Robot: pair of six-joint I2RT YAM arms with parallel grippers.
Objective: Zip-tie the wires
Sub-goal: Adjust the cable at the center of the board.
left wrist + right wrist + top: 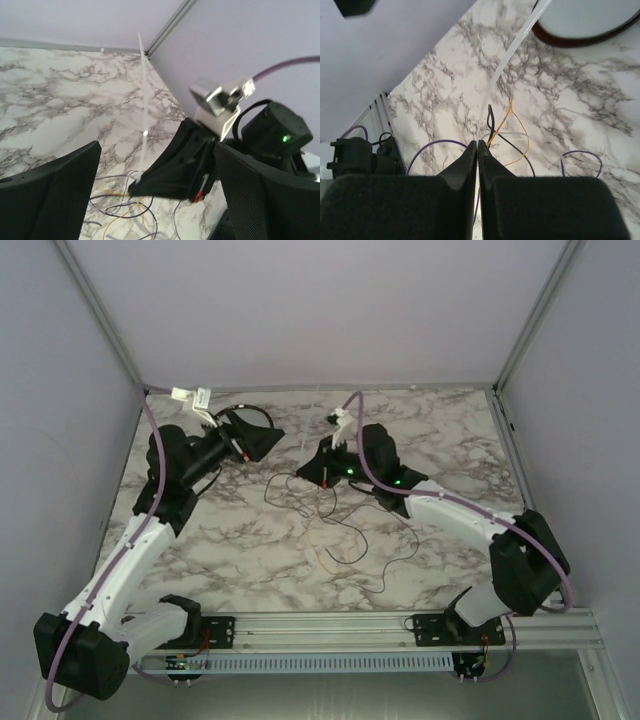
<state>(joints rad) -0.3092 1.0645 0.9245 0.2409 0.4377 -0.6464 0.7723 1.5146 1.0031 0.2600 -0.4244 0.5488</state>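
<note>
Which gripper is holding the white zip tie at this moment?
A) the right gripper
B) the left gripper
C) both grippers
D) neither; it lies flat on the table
A: the zip tie comes out from between the shut fingertips of the right gripper and rises from them, while the left gripper is open and does not touch it.

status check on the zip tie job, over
Left gripper open, holding nothing. Right gripper shut on the zip tie, strip sticking out past its tips. Wires loose on the table, not bundled. Dish past the tie's far end.
</note>
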